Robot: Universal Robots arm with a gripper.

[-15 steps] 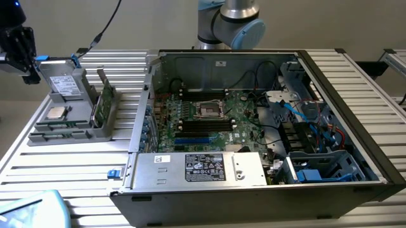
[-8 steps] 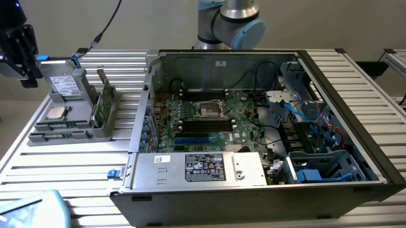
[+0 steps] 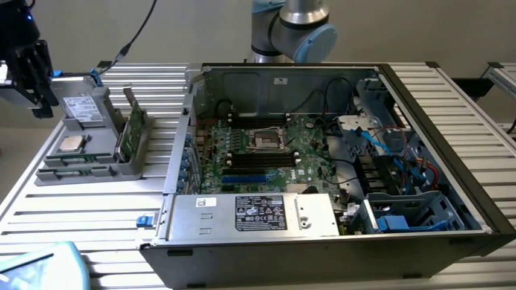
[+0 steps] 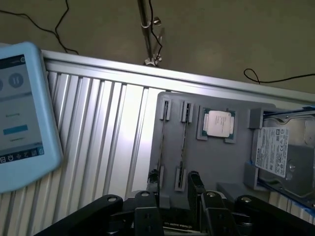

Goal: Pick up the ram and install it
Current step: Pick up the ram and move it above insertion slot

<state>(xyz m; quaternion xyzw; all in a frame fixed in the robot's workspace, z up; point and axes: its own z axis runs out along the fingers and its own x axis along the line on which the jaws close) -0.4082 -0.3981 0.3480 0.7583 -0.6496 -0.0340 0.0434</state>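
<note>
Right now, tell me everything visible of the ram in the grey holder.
The long, thin dark-green ram stick stands on its long edge in a slot of the grey plastic holder tray, to the exterior view's left of the open dark computer case. Only the tray touches it; it is not yet installed.

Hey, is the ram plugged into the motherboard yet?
No, the ram stands on edge in the gray tray, outside the computer case on the exterior view's left.

A robotics lab: an aluminium tabletop [image 3: 81, 205] carries an open computer case [image 3: 306, 263], a parts jig [image 3: 81, 173] at nine o'clock, a teach pendant [image 3: 40, 266] at seven, a robot arm [image 3: 294, 30] at twelve.
</note>
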